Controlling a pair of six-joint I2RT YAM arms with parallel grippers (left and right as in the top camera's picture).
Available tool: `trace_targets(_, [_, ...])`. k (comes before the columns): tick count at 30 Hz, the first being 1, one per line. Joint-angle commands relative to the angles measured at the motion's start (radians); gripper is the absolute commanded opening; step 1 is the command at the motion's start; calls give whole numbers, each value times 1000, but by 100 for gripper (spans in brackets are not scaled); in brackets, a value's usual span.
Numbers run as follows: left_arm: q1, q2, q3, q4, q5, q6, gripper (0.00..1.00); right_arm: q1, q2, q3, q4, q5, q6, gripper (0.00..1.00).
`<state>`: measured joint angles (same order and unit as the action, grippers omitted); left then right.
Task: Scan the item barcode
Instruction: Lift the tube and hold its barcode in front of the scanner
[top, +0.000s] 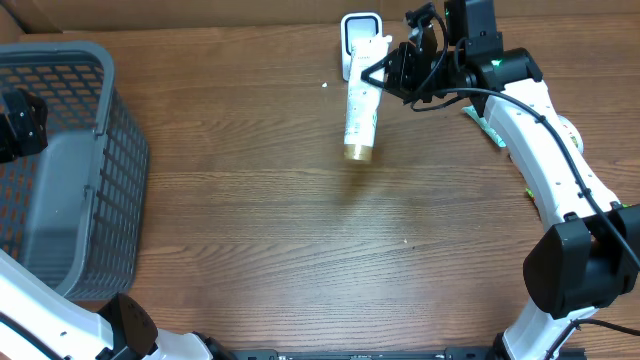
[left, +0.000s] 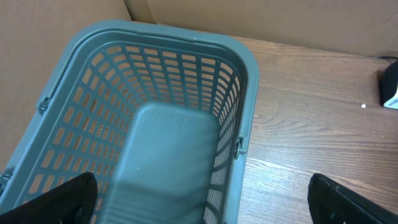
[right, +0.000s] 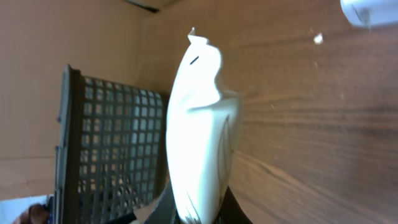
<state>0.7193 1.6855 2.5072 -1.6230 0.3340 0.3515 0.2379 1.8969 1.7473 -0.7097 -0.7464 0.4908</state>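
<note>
- Your right gripper (top: 385, 68) has its jaws clamped on the white tube (top: 360, 115), just beside the scanner (top: 358, 25); you're at the presenting step.
- Next, likely turn its barcode toward the scanner.
- Your left gripper (left: 202, 205) has its jaws wide, over the basket (left: 249, 81).

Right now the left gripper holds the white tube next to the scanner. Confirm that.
Wrong arm. It is the right gripper that holds the white tube next to the scanner, as the overhead view shows. The left gripper hangs open over the basket, holding nothing.
</note>
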Motion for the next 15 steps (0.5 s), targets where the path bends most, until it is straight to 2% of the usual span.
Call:
trace_targets(1, [-6, 1, 0, 4, 14, 19, 100, 4, -76, 25, 58, -33, 61, 4])
trace_targets(9, [-6, 1, 0, 4, 14, 19, 100, 5, -79, 25, 186, -31, -19, 4])
trace_targets(13, [-6, 1, 0, 4, 14, 19, 100, 58, -79, 25, 175, 283, -87, 4])
trace_targets(15, [-6, 1, 0, 4, 14, 19, 100, 101, -79, 25, 178, 533, -107, 4])
